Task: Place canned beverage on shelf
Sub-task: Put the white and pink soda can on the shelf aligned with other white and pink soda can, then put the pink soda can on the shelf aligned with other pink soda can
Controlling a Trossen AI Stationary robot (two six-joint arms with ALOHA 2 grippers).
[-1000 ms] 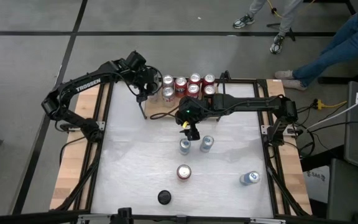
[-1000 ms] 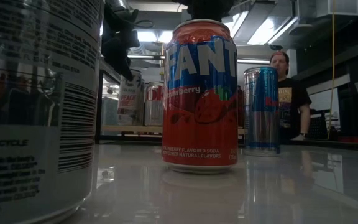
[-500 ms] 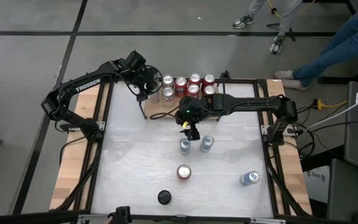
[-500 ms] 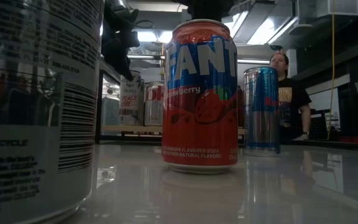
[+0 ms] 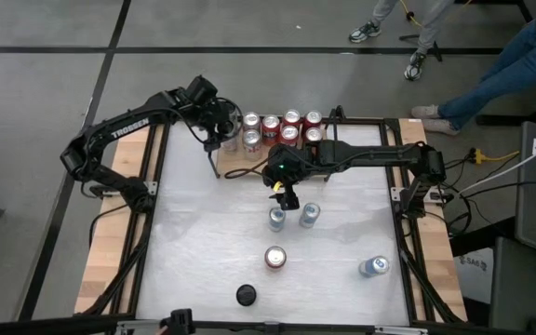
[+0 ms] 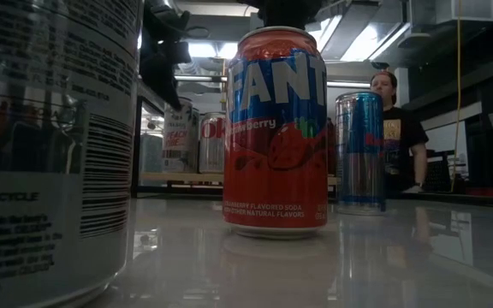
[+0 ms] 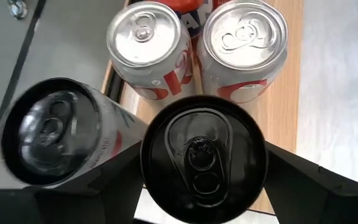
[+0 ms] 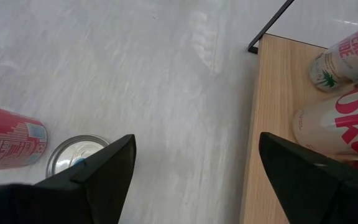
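The shelf (image 5: 235, 168), a light-wood board with black rods, stands at the table's far edge and carries several cans (image 5: 291, 127). My left gripper (image 5: 223, 133) is at the shelf's left end. In the left wrist view a black-topped can (image 7: 204, 158) stands upright on the shelf board (image 7: 288, 93), and the gripper's fingers stand apart on either side of it. A pale can (image 7: 51, 130) is close beside it. My right gripper (image 5: 288, 197) hangs open over the table's middle, just far of two blue cans (image 5: 292, 217), with nothing between its fingers.
A red Fanta can (image 5: 275, 257) stands near the table's middle, a blue can (image 5: 373, 267) at the near right, and a dark-topped can (image 5: 246, 295) by the near edge. A person (image 6: 394, 128) stands beyond the table, and legs (image 5: 491, 74) show at the far right.
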